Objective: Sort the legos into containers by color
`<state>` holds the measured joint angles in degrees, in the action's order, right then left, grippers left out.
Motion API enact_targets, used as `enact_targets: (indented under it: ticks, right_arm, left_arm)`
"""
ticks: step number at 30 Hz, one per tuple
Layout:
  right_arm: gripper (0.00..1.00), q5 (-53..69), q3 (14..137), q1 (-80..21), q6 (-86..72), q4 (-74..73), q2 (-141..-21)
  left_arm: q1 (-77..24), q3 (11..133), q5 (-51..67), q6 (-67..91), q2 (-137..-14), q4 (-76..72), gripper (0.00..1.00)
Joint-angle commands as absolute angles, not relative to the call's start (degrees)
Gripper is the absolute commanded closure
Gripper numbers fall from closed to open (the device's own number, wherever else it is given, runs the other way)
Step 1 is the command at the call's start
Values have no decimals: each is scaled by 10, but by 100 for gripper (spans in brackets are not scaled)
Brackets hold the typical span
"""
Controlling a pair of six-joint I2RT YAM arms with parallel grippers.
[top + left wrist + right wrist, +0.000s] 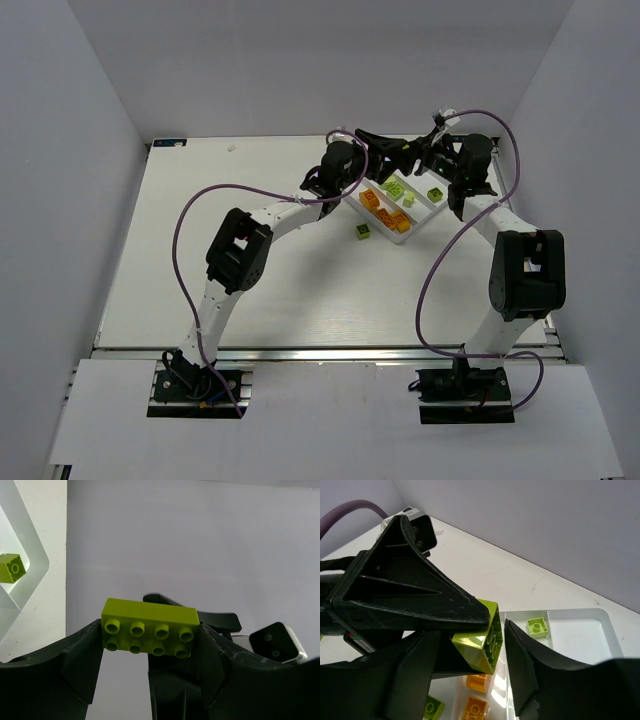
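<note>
Left wrist view: left gripper [150, 647] is clamped on a lime 2x4 lego [150, 616], lower centre of frame, held in the air w/ studs toward the lens. Right wrist view has the same brick mid-frame. The right gripper [470, 647] straddles it, jaws fairly wide, one finger [520, 670] just beside the studded face w/ a thin gap, so no grip yet. Looks like an arm-to-arm handover over the tray [609, 630]. At lower right, a small lime lego [536, 626] sits in the far compartment and orange legos [475, 707] in a nearer one. Top view: loose lime lego [363, 231] on the table [250, 280], just left of the tray. Next, prob.: right pinches firmly, left lets go only after, then the brick goes in w/ the greens.
</note>
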<state>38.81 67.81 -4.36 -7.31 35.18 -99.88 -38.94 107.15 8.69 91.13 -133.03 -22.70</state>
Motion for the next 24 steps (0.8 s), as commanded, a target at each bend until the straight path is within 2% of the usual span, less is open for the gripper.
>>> enact_targets:
  ticks: [1, 2, 4, 6, 7, 9, 10, 11, 12, 14, 15, 17, 20, 21, 24]
  right_arm:
    - [42, 371, 679, -43, -76, 393, -989]
    - [47, 372, 677, -45, -76, 394, -991]
    - [63, 371, 679, -41, -77, 395, -993]
    - [73, 366, 680, -41, -78, 400, -996]
    - [79, 360, 679, -41, -77, 403, -997]
    - [85, 359, 680, -40, -76, 406, -998]
    - [86, 360, 682, -40, -76, 404, -998]
    - [87, 359, 686, -39, -75, 401, -1000]
    - [89, 359, 687, -38, -70, 396, -1001]
    - [90, 351, 693, -36, -64, 368, -1005]
    - [90, 339, 702, -34, -55, 354, -1006]
    - [91, 325, 714, -33, -39, 311, -1016]
    - [92, 296, 736, -29, -3, 260, -1032]
    - [92, 287, 747, -30, -3, 250, -1038]
    - [92, 243, 772, -28, 47, 208, -1065]
  left_arm:
    - [-393, 1070, 91, 927, -1281, -247, 100]
    - [-393, 1069, 91, 930, -1281, -249, 100]
    - [-393, 1067, 91, 938, -1280, -256, 100]
    - [-393, 1068, 91, 945, -1280, -263, 96]
    - [-393, 1067, 91, 946, -1280, -265, 88]
    - [-393, 1067, 89, 946, -1275, -268, 72]
    - [-393, 1066, 88, 946, -1275, -270, 60]
    - [-393, 1062, 86, 944, -1274, -278, 52]
    - [-387, 1056, 84, 944, -1272, -277, 49]
    - [-380, 1043, 70, 931, -1259, -279, 29]
    - [-365, 1028, 61, 920, -1244, -271, 27]
    - [-353, 1023, 41, 867, -1228, -225, 12]
    - [-326, 1025, 15, 798, -1195, -107, 10]
    - [-320, 1021, 9, 788, -1186, -72, 2]
    - [-295, 987, -36, 727, -1139, 16, 2]
